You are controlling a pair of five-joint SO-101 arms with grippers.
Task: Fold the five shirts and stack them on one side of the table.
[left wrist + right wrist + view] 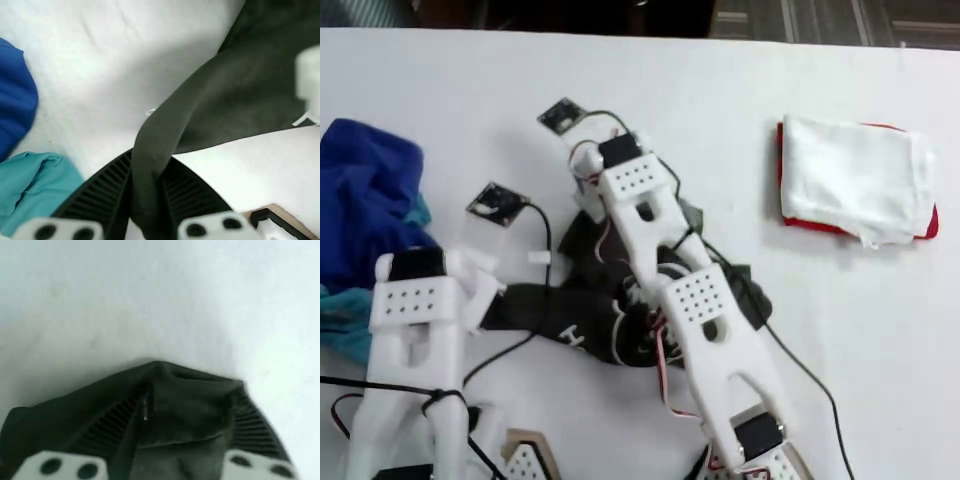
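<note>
Between our left jaws runs a narrow fold of the black shirt (150, 165), pinched between the ribbed pads (100, 190), which are all but closed on it. Beyond those jaws the shirt widens and lies on the white worktop (720, 90), passing under our right arm (690, 300).

Our right jaws also grip the black shirt. A thick wad of its cloth fills the gap between them, so they stand partly apart, clamped on the bunch. Bare worktop lies just ahead of the right jaws.

Near the left jaws, on the side away from the right arm, lie the blue shirt (365, 185) and the teal shirt (340, 320). Both are crumpled and they touch each other.

Well apart from both jaws, on the far side of the right arm from the left jaws, the white shirt (855, 175) lies folded on top of the folded red shirt (795, 220). The red edge shows along its sides.
</note>
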